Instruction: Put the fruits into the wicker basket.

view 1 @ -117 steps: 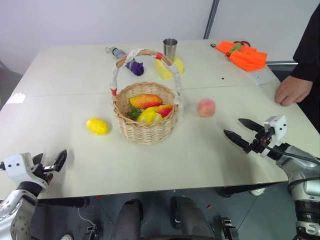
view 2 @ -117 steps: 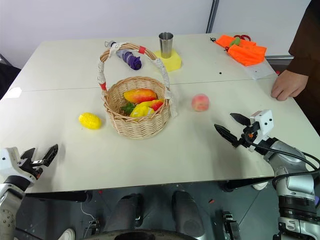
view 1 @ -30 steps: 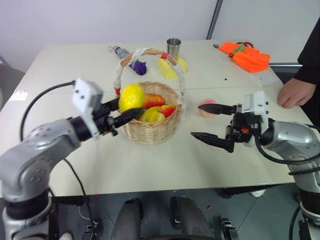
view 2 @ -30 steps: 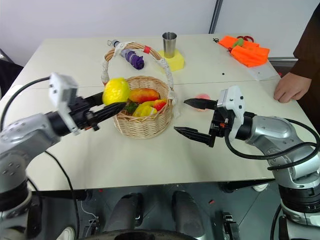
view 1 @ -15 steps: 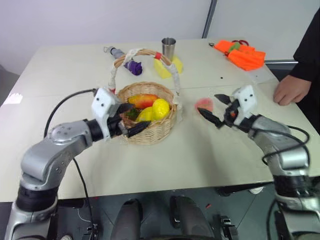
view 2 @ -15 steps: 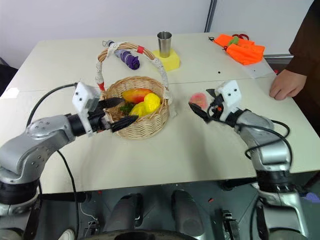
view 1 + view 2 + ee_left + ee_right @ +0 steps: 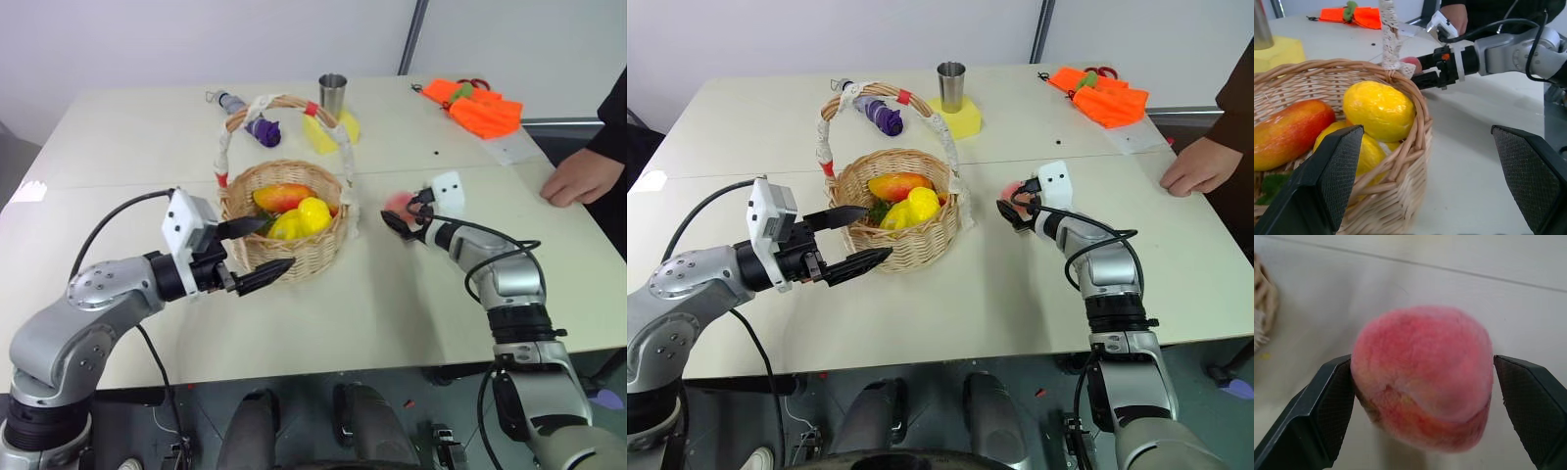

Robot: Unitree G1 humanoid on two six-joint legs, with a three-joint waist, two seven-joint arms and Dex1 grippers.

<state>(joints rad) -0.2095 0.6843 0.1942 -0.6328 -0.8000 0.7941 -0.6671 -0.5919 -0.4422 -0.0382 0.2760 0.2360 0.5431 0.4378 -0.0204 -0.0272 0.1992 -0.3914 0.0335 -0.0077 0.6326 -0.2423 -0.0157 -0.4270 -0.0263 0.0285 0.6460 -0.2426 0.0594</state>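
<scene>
The right gripper (image 7: 1422, 406) sits around the peach (image 7: 1422, 382) on the white table (image 7: 411, 313). Its two black fingers (image 7: 1327, 411) stand one on each side of the fruit. One finger looks to be touching the peach's side, and the other is right beside it. The peach sits on the table, just to the right of the wicker basket (image 7: 284, 257), and is not lifted.

The left gripper (image 7: 257, 255) is wide open and holds nothing. It floats just in front of the basket on its left side, with one fingertip up near the rim and the other lower down by the woven wall.

The lemon (image 7: 1378, 110) lies inside the basket, on top of the other fruit there. Beside it is a long red and orange fruit (image 7: 1288, 132).

Behind the basket are a metal cup (image 7: 333, 95), a yellow block (image 7: 328, 132) and a purple bundle (image 7: 263, 129). An orange cloth (image 7: 478, 108) lies at the far right corner. A person's hand (image 7: 580, 182) rests on the table's right edge.
</scene>
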